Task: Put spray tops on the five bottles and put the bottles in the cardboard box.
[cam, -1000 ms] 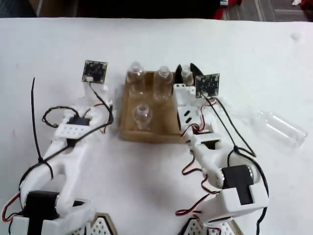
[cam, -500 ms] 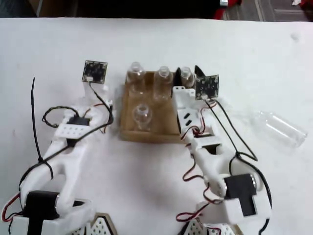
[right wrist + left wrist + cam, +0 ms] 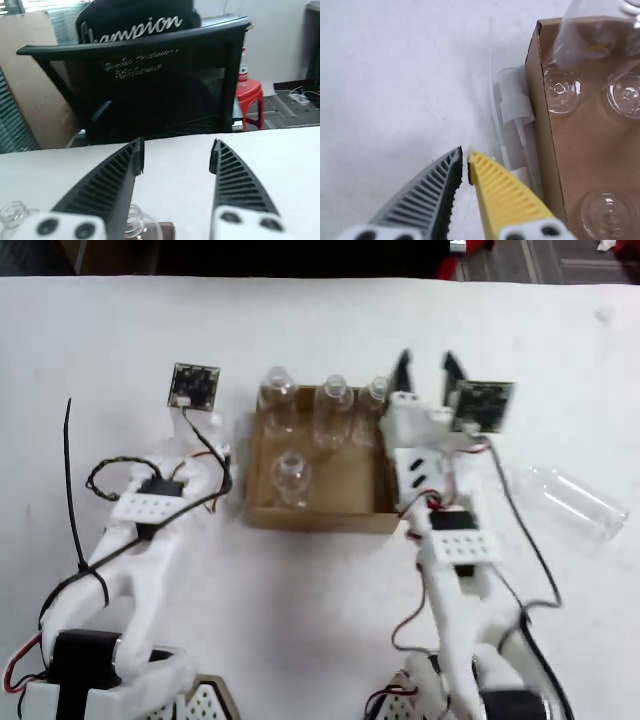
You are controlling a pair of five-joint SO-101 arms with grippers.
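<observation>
- the table [image 3: 120, 330] is a flat, matte white sheet under both sets of jaws.
- the cardboard box [image 3: 320, 512] is a shallow brown tray with thin, plain walls; it lies between the two grippers, and its side wall runs just beside the left gripper's yellow jaw.
- the right gripper [image 3: 425, 365] has two black, ribbed, tapering jaws, spread wide with nothing between them.
- the left gripper [image 3: 465, 160] has one dark grey and one yellow ribbed jaw, drawn to a narrow slit and holding nothing.
- four clear, round bottles [image 3: 333, 405] with bare open necks stand in the box; the back corner one stands just beside the right gripper's nearer jaw.
- a fifth bottle [image 3: 575, 502], clear and cylindrical, lies on its side on the table, well apart from the right jaws on their outer side.
- a white plastic spray top [image 3: 512, 105] with a thin tube lies just ahead of the left jaw tips, against the box's outer wall.
- compared with half a second ago, the right jaws have left the corner bottle, swung outward off the box and opened; the left arm has not moved.
</observation>
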